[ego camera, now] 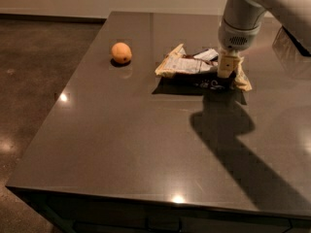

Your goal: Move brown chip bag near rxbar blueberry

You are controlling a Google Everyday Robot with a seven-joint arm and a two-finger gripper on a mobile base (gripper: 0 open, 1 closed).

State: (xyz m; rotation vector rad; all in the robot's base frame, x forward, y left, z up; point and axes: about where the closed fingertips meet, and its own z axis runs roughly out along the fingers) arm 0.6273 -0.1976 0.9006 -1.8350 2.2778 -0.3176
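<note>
Smooth plastic gripper open at crinkled foil brown chip bag, glossy dark tabletop

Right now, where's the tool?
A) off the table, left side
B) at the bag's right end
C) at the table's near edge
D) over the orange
B: the tool is down at the right end of the bag, well to the right of the orange.

Gripper pointing down, fingers open at right part of brown chip bag; bag at far-right area of dark table; 1 orange fruit left of bag, well apart.
</note>
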